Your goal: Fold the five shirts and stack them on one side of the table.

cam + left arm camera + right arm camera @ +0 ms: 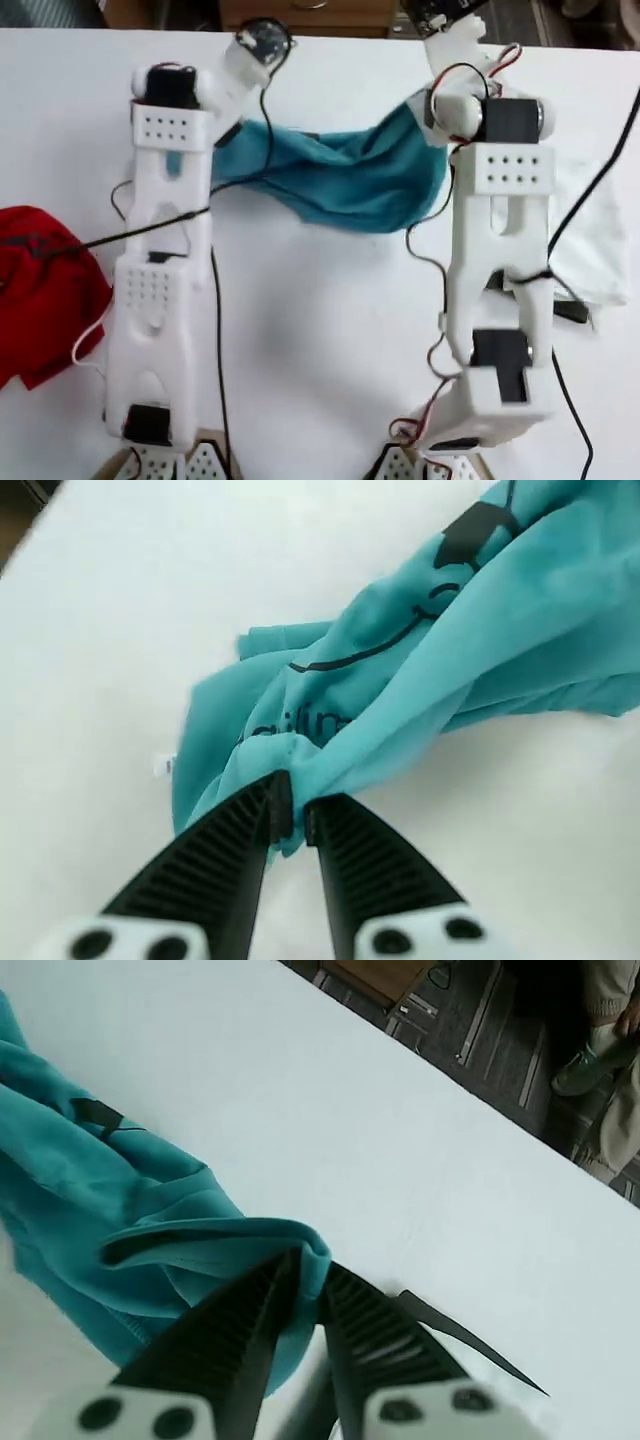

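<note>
1. Left gripper (298,815), nearest the lens, bites a bunched fold of the teal shirt (450,630), which runs twisted between both arms over the far part of the white table (320,330).
2. Risk: each pinch takes only a thin ridge of cloth, so a hard pull apart could slip it free, or leave the twist in and spoil the fold.
3. Both claws are pressed almost together on fabric; the right gripper (310,1275) nips the opposite end's rolled edge.
4. Red shirt (40,290) and white shirt (600,240) lie at opposite table edges.
</note>
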